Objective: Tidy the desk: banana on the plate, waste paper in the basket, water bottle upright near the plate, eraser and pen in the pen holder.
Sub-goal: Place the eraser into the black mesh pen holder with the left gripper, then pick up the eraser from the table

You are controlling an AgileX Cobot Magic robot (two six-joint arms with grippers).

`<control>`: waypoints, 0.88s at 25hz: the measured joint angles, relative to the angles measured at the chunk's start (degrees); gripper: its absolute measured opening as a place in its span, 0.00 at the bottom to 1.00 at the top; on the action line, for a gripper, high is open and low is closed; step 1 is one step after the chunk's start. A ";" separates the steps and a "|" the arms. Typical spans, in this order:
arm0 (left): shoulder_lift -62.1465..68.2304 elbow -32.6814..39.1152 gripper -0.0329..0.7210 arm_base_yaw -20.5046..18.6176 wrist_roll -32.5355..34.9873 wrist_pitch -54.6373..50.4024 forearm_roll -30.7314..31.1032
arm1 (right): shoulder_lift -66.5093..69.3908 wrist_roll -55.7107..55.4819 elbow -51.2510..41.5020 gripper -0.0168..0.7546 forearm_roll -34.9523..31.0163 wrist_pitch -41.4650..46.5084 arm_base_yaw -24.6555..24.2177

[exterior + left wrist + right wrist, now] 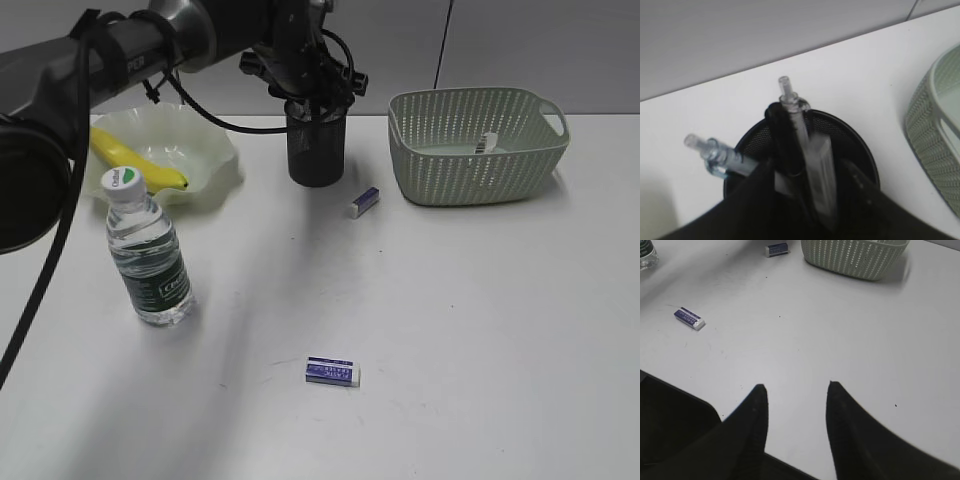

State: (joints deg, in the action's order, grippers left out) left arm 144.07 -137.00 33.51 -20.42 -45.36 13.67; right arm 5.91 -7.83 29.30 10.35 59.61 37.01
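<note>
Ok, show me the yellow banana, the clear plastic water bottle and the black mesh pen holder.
yellow banana [130, 158], exterior view, middle of the fruit.
clear plastic water bottle [150, 262], exterior view, labelled body.
black mesh pen holder [316, 152], exterior view, front wall.

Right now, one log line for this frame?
left gripper: over pen holder, pen between fingers | right gripper: open, idle | banana: plated | erasers: on table

We reach our left arm [120, 50] in from the left edge, wrist bent down, left claw [807, 200] pointing downward with its dark fingers [757, 200] apart; our right claw [795, 415] hangs well above the bench [840, 340], fingers parted with nothing between them.
</note>
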 joint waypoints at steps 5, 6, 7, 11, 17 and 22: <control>-0.58 0.00 0.57 0.24 0.00 0.00 -0.12 | 0.00 0.00 0.00 0.44 0.00 0.00 0.00; -1.10 0.00 0.57 0.31 0.00 -0.22 -0.16 | 0.00 0.00 0.00 0.44 0.00 0.00 0.00; -1.78 0.00 0.58 0.36 0.00 -0.62 -0.22 | 0.00 0.00 0.00 0.44 0.00 0.00 0.00; -6.80 0.00 0.58 0.52 0.00 -4.33 -0.22 | 0.00 0.00 0.00 0.44 0.00 0.00 0.00; -16.11 0.00 0.58 0.52 0.00 -15.66 -0.22 | 0.00 0.00 0.00 0.44 0.00 0.00 0.00; -23.52 0.00 0.58 0.52 1.14 -23.76 -0.04 | 0.00 0.00 0.00 0.44 0.00 0.00 0.00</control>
State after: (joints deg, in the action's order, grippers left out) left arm 120.55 -137.00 34.02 -19.29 -69.12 13.63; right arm 5.91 -7.83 29.30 10.35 59.61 37.01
